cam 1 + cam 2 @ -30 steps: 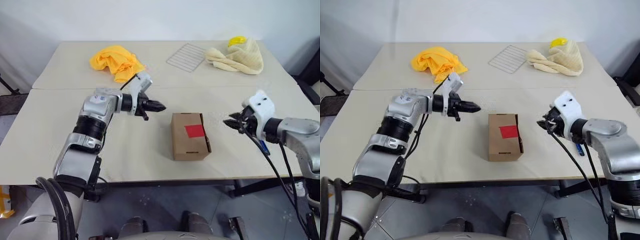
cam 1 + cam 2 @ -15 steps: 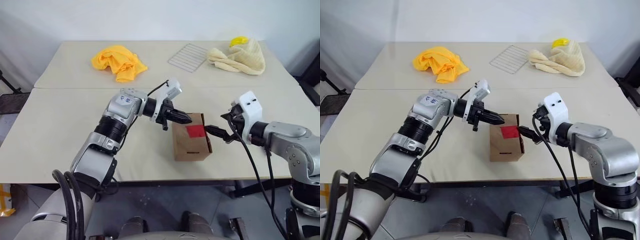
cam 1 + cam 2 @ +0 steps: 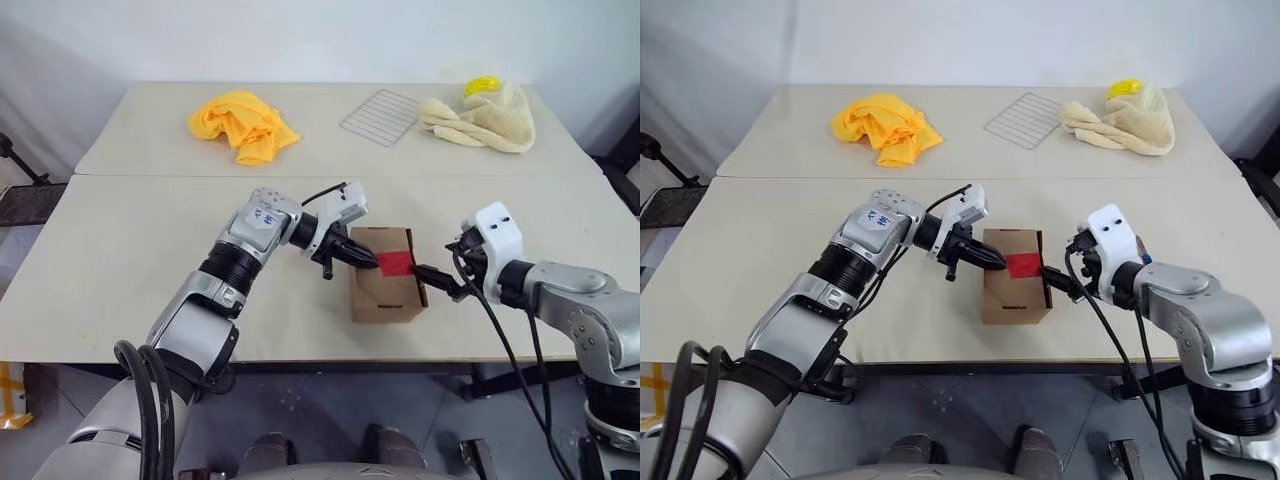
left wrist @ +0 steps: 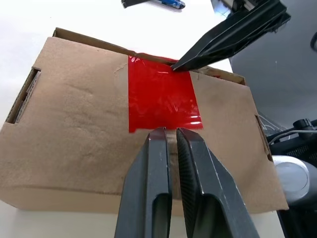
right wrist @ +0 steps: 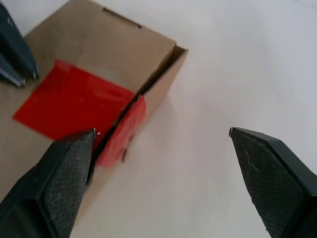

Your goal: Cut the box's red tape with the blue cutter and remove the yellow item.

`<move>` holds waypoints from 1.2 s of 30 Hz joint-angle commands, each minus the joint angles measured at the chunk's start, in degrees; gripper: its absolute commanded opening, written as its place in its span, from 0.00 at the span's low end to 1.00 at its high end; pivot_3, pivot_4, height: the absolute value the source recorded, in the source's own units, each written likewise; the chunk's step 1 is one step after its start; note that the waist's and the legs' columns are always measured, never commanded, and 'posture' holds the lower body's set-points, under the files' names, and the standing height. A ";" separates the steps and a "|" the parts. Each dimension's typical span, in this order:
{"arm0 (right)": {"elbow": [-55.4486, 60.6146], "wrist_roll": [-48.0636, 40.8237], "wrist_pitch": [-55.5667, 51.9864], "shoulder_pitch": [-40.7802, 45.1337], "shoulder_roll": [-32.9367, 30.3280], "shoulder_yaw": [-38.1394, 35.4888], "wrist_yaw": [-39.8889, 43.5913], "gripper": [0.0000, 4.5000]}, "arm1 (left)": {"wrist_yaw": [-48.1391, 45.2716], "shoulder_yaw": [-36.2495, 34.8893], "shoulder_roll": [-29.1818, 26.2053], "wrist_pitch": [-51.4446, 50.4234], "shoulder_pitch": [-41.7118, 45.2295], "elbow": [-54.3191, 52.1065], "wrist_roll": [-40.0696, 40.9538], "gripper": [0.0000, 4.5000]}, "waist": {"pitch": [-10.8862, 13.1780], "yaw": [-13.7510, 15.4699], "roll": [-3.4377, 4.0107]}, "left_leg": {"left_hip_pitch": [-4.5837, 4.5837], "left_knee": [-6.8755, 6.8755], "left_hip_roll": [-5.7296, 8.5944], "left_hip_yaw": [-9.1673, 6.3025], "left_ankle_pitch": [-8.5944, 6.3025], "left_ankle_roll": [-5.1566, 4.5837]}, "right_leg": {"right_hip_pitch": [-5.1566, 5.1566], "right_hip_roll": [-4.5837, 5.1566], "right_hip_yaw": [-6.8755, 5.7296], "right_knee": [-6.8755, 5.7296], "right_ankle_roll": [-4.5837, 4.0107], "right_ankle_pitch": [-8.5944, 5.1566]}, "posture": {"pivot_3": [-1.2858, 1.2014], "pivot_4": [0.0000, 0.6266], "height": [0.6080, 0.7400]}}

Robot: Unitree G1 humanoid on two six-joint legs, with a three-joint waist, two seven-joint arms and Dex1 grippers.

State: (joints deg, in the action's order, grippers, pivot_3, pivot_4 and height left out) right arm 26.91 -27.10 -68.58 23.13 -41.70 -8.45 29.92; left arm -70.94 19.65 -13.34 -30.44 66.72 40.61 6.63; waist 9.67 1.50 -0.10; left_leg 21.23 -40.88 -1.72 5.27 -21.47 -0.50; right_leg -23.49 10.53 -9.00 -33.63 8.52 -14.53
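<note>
Box [image 3: 385, 287] flanked by grippers; orange cloth [image 3: 243, 124], rack [image 3: 379, 103] behind.

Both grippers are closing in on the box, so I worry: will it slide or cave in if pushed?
The box looks small and probably light, lying loose on the smooth table, so it may slide. Thin cardboard with an open flap edge could dent.

**Four cameras, one shared box**

Both head eyes look forward and down over the table [image 3: 120, 270] from well back. Each wrist camera looks along its own fingers, close over the box [image 4: 74, 124]. All four share its red tape [image 5: 69, 106].
</note>
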 commanded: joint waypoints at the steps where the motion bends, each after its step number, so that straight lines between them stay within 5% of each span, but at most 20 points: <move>1: -0.97 -0.01 -0.91 -3.27 -3.45 0.98 1.68 1.00 | 0.06 1.21 0.15 0.67 -0.35 1.93 -2.39 0.09 | -0.01 0.03 -0.06 | 0.01 -0.01 0.00 -0.02 0.00 -0.01 | 0.02 0.00 -0.02 0.01 0.00 0.00 | 0.52 0.24 1.00; 20: -9.90 5.34 10.03 -7.42 -13.03 8.23 8.80 1.00 | 1.15 0.93 -0.73 -0.03 -2.66 0.39 -3.33 0.09 | -0.03 -0.22 -0.07 | -0.07 -0.08 -0.02 0.00 -0.04 -0.06 | 0.06 0.00 0.02 -0.05 0.00 0.00 | 0.52 0.24 1.00; 27: -14.00 -5.77 0.76 0.98 -6.21 -4.15 9.81 1.00 | 1.90 0.39 -1.16 -0.61 -3.41 -0.84 -3.45 0.09 | -0.02 -0.33 -0.04 | -0.06 -0.11 -0.02 0.01 -0.03 -0.06 | 0.04 0.00 0.04 -0.07 -0.01 0.01 | 0.52 0.24 1.00; 36: -26.83 -12.31 -11.48 9.15 -1.69 -7.58 10.25 1.00 | 2.31 0.09 -1.83 -0.78 -4.50 -2.35 -3.50 0.09 | -0.03 -0.33 -0.03 | -0.03 -0.12 -0.03 0.01 -0.03 -0.06 | 0.02 0.01 0.04 -0.09 -0.02 0.01 | 0.52 0.24 1.00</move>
State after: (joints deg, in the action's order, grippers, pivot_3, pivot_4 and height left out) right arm 1.28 -38.03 -79.16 30.79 -43.28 -13.98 40.15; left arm -69.98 18.45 -14.27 -30.01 64.26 37.30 5.50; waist 9.65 1.17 -0.13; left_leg 21.19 -41.00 -1.75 5.28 -21.50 -0.56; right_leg -23.47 10.53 -8.96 -33.74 8.50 -14.52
